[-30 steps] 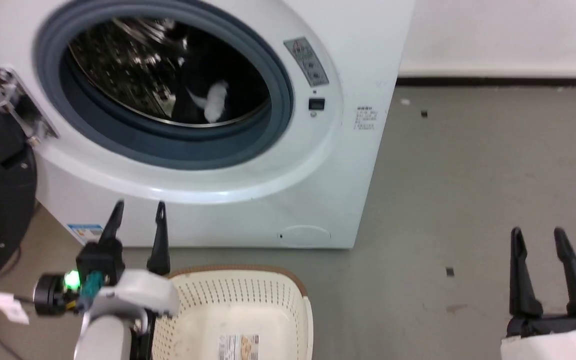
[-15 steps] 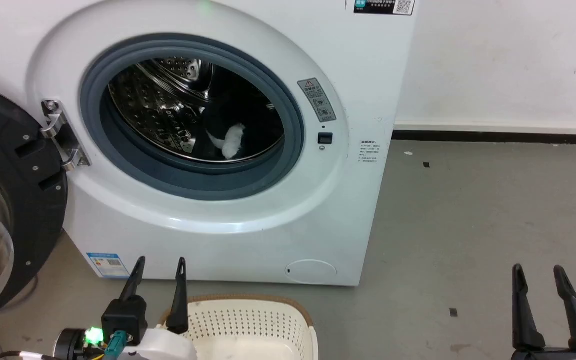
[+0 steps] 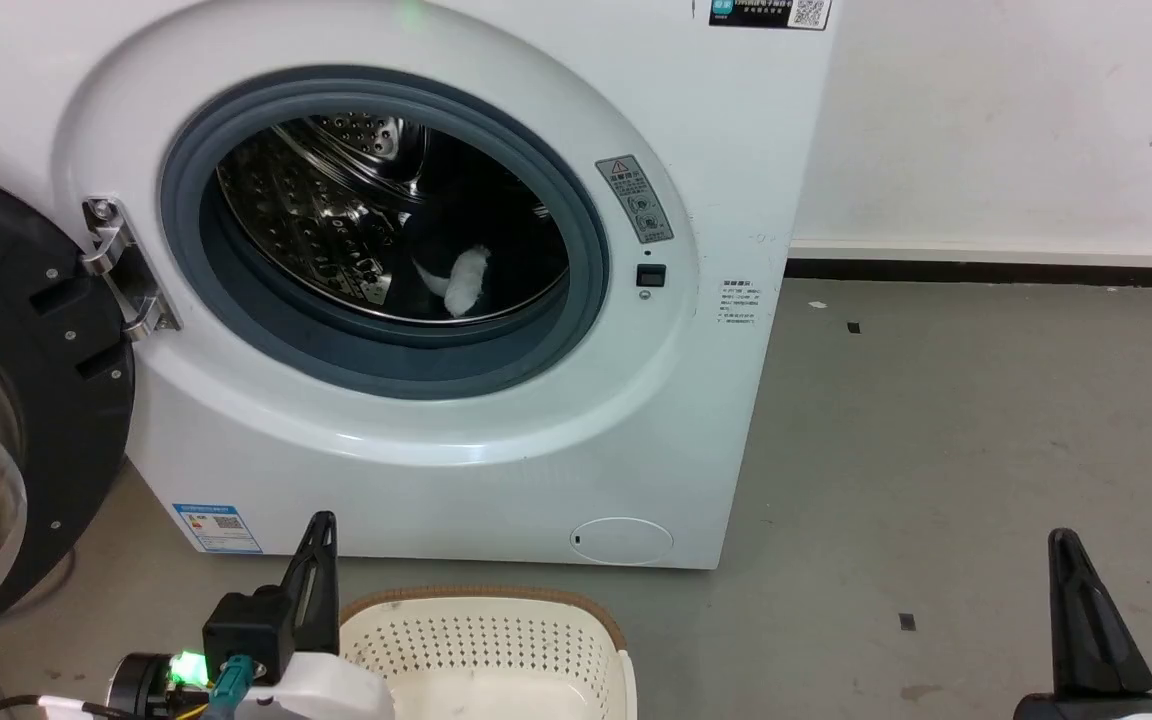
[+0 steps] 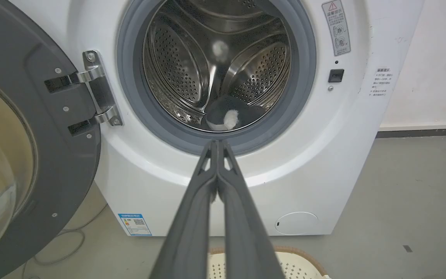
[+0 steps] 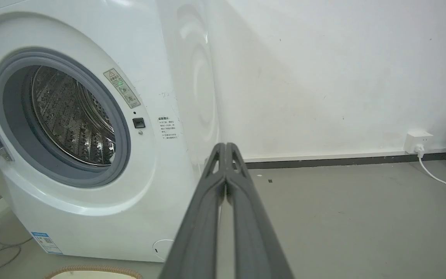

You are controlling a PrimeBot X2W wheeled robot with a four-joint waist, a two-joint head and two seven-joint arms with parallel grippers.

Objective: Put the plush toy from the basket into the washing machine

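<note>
- The large white front-loading washing machine (image 3: 556, 440) stands against the pale wall. Its round black door (image 3: 6, 330) is swung wide to the left on a shiny hinge.
- The fluffy black-and-white plush toy (image 3: 464, 283) lies inside the perforated steel drum (image 3: 306, 220), low and toward the right. A white patch of it faces out past the grey rubber gasket (image 3: 376, 355).
- The oval cream-white perforated plastic basket (image 3: 481, 640) with the brown woven-look rim sits on the grey floor (image 3: 936, 450), just in front of the machine.
- The left gripper (image 3: 320, 528) hangs beside the basket's left rim. Its two long dark fingers are pressed together to a point, with nothing between them. From its own wrist they aim at the lower lip of the porthole.
- The right gripper (image 3: 1068, 545) sits low on the right over bare floor, well apart from the machine. Its fingers are likewise pinched flat against each other and grip nothing.
- A white wall socket (image 5: 418, 139) with a white cable sits further along the wall.
</note>
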